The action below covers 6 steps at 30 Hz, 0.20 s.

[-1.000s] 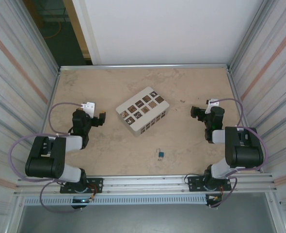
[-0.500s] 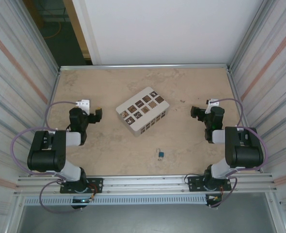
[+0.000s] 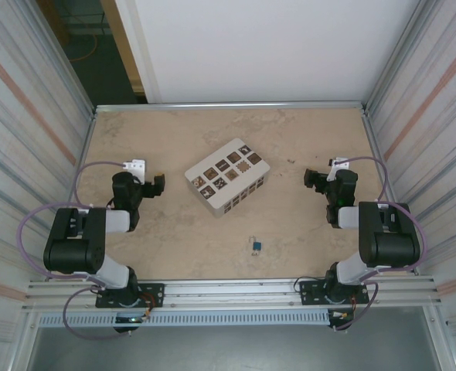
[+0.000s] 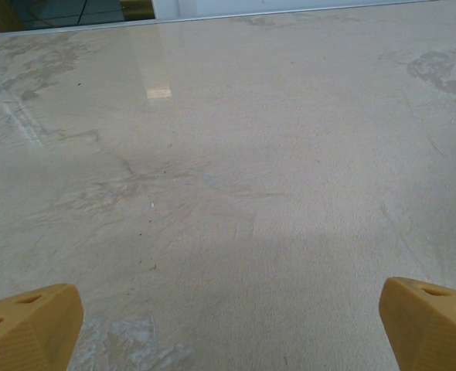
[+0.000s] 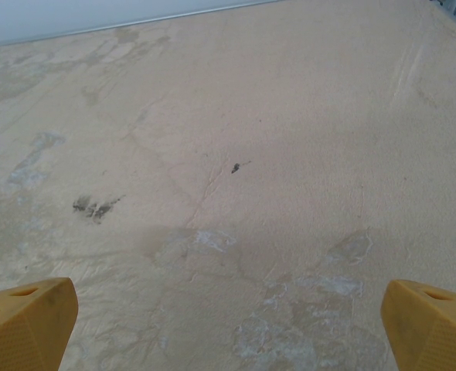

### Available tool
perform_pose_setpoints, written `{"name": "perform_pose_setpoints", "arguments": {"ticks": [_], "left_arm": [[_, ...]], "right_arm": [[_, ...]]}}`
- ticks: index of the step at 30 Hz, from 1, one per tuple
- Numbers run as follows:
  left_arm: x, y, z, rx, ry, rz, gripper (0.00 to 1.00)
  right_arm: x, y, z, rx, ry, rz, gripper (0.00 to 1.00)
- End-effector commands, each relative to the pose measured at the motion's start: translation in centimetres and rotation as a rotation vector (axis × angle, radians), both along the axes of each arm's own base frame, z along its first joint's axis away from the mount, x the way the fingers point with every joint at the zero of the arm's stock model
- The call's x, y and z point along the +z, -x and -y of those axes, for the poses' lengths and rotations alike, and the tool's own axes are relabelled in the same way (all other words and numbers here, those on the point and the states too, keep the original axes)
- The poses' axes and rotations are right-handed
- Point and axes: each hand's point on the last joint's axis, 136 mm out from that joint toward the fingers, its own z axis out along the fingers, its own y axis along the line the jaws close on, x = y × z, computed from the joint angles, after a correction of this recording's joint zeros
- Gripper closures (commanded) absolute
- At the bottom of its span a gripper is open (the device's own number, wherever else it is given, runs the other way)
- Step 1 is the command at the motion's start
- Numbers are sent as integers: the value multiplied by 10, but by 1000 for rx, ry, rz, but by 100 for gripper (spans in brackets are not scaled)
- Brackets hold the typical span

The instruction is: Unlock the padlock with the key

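The tiny blue padlock [image 3: 256,246] lies at six o'clock on the bench [image 3: 305,139], likely light, hard and slippery, best pinched across its body. Left arm [image 3: 124,202] and right arm [image 3: 342,199] flank it, jaws wide, empty.

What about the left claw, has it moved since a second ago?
Yes. The left claw has pulled back a little to the left, so the gap between it and the white box is slightly wider.
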Motion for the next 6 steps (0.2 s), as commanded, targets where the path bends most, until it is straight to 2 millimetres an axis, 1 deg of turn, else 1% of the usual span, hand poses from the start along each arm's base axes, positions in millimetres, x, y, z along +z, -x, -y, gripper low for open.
{"name": "perform_pose_setpoints", "arguments": {"ticks": [1,6], "left_arm": [[7,-4,-1,12,2,21,1],[7,-4,-1,11,2,21,1]], "right_arm": [[0,-4,1,-1,35,-8,1],[1,-4,1,-1,36,-4,1]]}}
